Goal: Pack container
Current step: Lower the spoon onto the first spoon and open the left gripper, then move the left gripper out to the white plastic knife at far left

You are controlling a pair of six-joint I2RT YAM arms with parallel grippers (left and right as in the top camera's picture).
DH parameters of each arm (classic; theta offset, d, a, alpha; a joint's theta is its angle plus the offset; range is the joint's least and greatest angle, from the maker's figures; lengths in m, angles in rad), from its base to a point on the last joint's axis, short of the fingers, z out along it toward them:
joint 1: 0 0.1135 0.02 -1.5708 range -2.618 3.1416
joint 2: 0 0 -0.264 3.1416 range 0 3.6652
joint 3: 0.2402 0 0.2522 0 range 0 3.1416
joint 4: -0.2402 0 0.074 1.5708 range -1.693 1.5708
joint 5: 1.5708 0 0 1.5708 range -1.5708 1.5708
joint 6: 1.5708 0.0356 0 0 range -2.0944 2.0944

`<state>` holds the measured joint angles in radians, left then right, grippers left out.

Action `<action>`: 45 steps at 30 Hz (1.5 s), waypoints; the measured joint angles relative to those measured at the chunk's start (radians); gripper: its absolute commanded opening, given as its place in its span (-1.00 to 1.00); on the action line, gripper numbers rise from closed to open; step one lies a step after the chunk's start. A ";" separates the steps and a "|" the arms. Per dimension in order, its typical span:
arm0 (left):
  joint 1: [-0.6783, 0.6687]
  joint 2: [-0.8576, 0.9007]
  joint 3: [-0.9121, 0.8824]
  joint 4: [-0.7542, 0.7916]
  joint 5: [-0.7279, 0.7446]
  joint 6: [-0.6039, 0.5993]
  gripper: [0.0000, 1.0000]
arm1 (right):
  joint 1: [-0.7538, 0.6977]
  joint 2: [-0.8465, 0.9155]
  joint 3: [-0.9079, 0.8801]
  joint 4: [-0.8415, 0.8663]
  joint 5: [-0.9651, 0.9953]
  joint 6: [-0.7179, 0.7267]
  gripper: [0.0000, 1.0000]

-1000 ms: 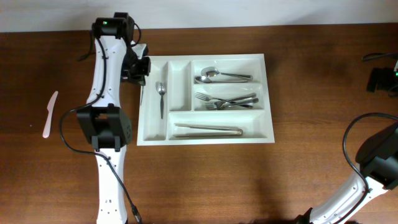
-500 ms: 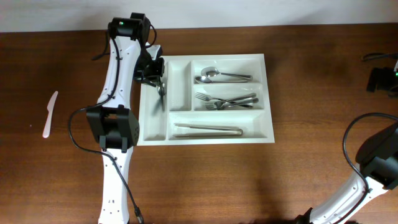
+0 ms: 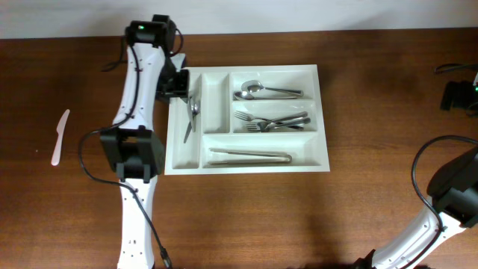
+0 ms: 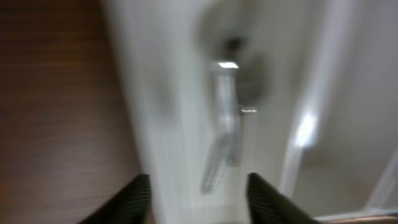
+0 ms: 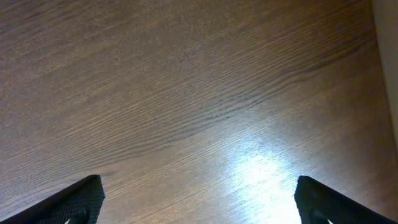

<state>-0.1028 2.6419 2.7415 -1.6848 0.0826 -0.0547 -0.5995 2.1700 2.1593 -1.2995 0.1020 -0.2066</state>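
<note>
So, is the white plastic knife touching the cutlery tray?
Apart. The overhead view shows the white plastic knife lying on the table well left of the cutlery tray, with bare wood between them.

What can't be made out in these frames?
Left wrist view: motion blur smears the utensil in the container; its type is unreadable.
Overhead: the left arm hides the left jaws and the container's top-left corner.
Overhead: the right arm runs off the frame edge; right jaws cannot be picked out.
Right wrist view: pale strip cut off by the right edge, unidentifiable.
</note>
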 measured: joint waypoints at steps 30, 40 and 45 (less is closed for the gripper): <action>0.462 -0.245 -0.360 0.005 -0.267 0.219 0.99 | 0.000 0.000 0.000 0.000 0.000 0.000 0.97; 0.632 -0.254 -0.467 0.145 -0.195 0.365 0.98 | 0.000 0.000 0.000 0.000 0.000 0.000 0.98; 0.624 -0.254 -0.471 0.206 -0.194 0.405 0.99 | 0.000 0.000 0.000 0.000 0.000 0.000 0.97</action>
<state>0.5213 2.3882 2.2707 -1.4792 -0.1116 0.3500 -0.5995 2.1700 2.1593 -1.2995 0.1024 -0.2062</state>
